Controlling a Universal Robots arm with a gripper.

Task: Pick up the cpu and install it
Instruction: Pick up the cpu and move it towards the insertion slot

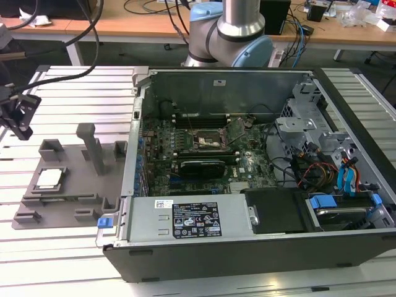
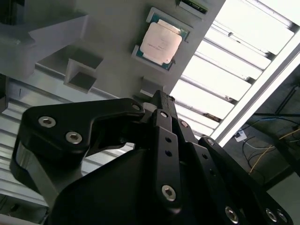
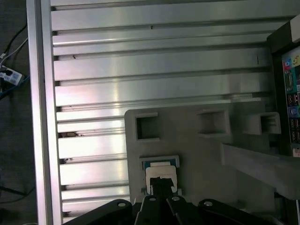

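Slatted metal desk (image 1: 74, 86); grey fixture tray (image 1: 71, 179) beside open computer case (image 1: 247, 263). Pincer (image 2: 158, 97) jaws pressed together, gripping nothing, hanging over tray, clear of cpu (image 2: 161, 40). Cpu flat in tray recess. Exterior view takes in motherboard socket (image 1: 207, 141) inside case, well apart from cpu.

Matte black gripper (image 2: 159, 96) dotted with silver screw heads. Just beyond its tip, the cpu (image 2: 161, 40) is shiny silver-white with a thin green rim, set in a plain grey fixture tray (image 2: 108, 28). Beneath the gripper, the table (image 3: 140, 70) is pale silver with parallel ribbed stripes.
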